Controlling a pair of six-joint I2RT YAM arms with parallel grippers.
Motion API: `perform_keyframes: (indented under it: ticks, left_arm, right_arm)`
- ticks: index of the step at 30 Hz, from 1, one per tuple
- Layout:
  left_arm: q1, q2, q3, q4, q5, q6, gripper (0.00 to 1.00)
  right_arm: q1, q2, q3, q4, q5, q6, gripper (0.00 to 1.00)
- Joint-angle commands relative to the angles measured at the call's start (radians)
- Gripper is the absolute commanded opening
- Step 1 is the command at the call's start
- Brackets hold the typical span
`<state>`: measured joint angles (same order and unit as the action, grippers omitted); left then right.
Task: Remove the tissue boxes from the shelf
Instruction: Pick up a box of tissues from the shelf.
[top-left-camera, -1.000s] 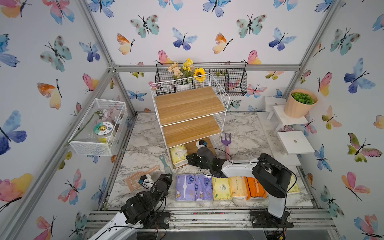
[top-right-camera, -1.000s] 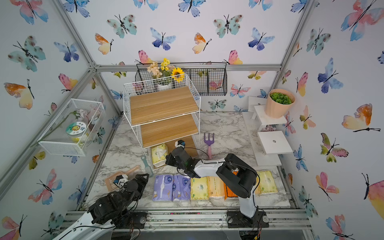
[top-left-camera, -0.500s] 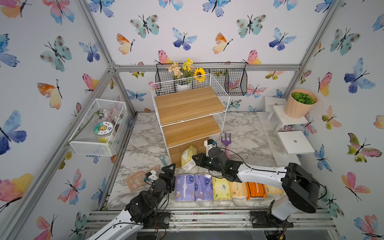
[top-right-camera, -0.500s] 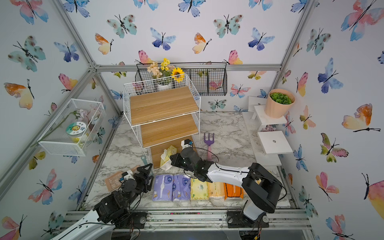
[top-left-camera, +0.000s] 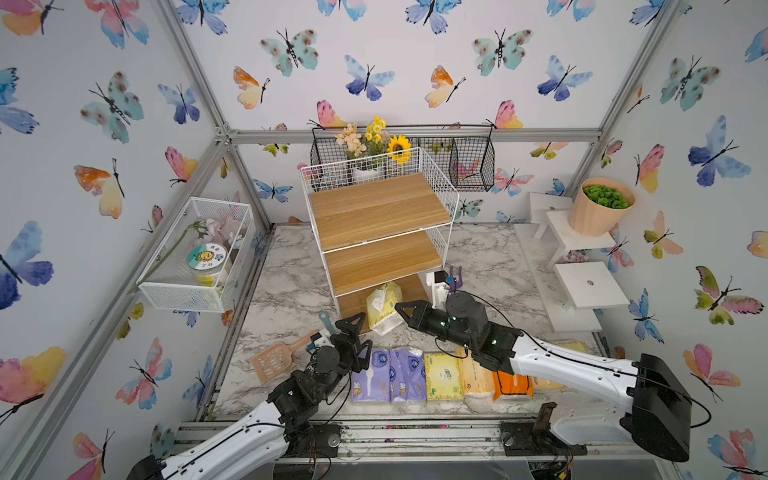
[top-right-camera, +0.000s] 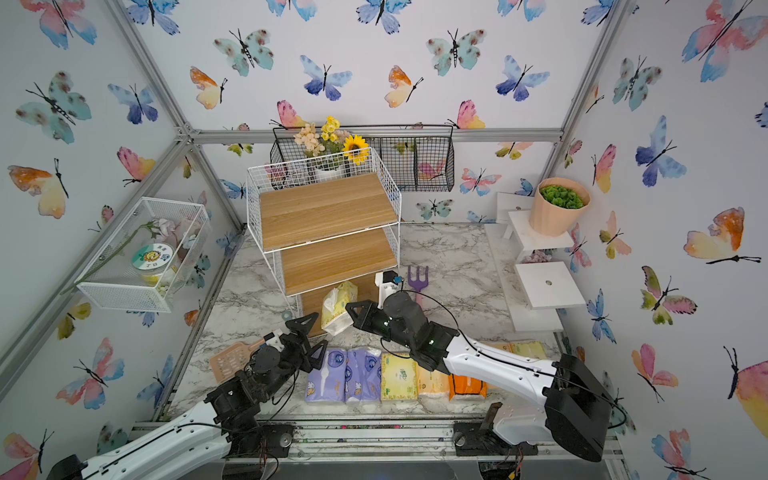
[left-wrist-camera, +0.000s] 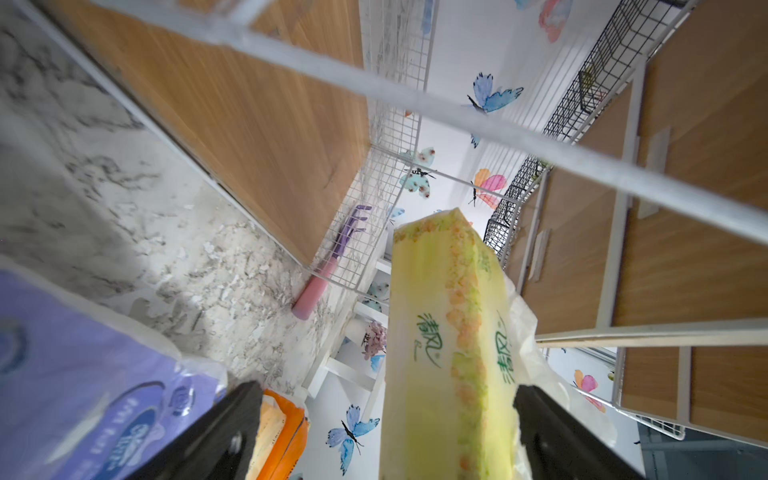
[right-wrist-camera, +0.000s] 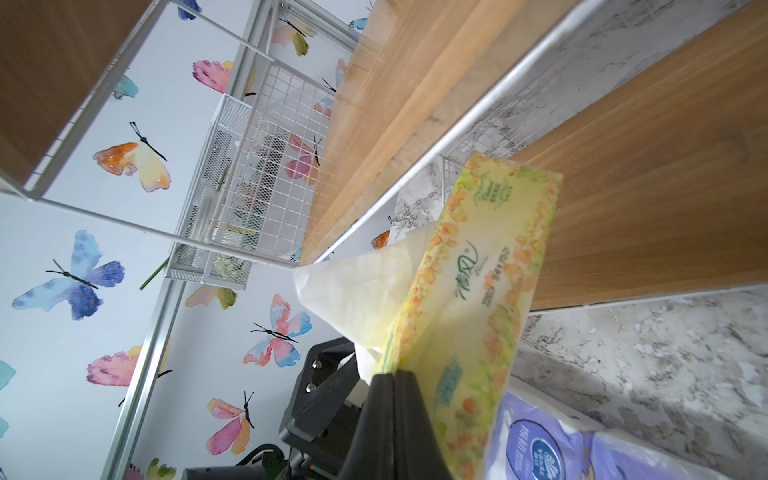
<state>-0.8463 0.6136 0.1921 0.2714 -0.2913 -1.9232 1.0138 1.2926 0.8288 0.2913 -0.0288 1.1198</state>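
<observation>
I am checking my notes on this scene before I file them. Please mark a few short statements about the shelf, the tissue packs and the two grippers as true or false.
1. The top board of the shelf bears no tissue pack. True.
2. The left gripper is shut. False: its jaws stand wide open.
3. The right gripper is shut on the pale yellow pack. True.
4. The two purple packs lie on the middle board. False: they lie on the table, in the front row.
</observation>
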Motion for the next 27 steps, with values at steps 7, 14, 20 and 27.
perform_keyframes:
  ticks: [7, 14, 20, 27]
  left_arm:
    - [-0.005, 0.172, 0.078, 0.348, 0.067, 0.008, 0.99]
    - [-0.009, 0.25, 0.114, 0.472, 0.053, 0.02, 0.95]
    - [-0.023, 0.288, 0.129, 0.51, 0.039, 0.013, 0.74]
    - [-0.034, 0.263, 0.134, 0.402, 0.013, 0.029, 0.44]
  right_arm:
    - [-0.003, -0.117, -0.015, 0.019, -0.05, 0.014, 0.02]
    - [-0.003, -0.159, -0.059, 0.067, -0.059, 0.045, 0.03]
    - [-0.003, -0.176, -0.09, 0.085, -0.052, 0.057, 0.02]
    - [-0.003, -0.195, -0.109, 0.041, -0.015, 0.039, 0.02]
